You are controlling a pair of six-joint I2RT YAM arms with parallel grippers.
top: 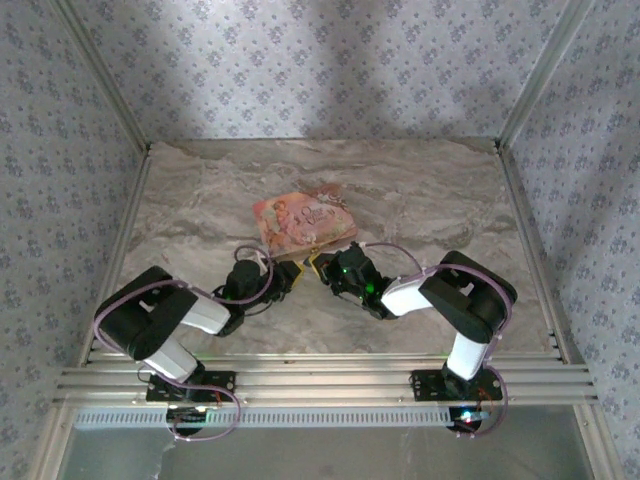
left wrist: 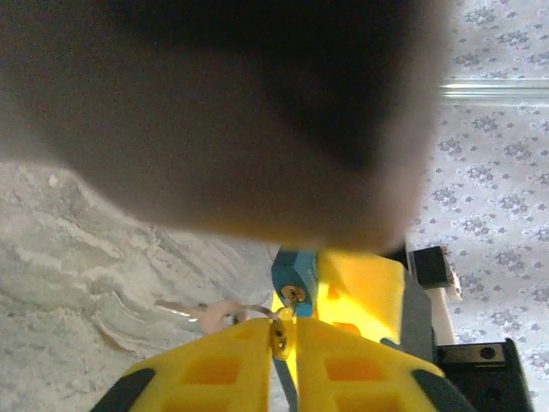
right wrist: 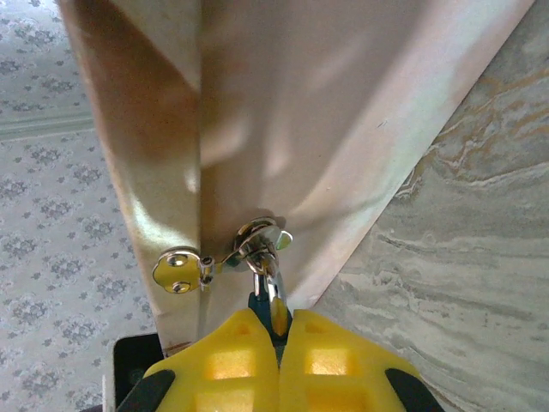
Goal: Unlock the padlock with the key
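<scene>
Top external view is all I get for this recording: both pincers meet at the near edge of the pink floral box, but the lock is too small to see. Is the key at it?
Observer: In the left wrist view the left pincer is shut on the key, whose tip sits at the keyhole of the padlock; how deep, I cannot tell.
Operator: What holds the padlock?
Observer: The right pincer is shut on its blue-green body.
Operator: Is it hooked to the box?
Observer: Yes, its silver shackle passes through a metal hasp on the box.
</scene>
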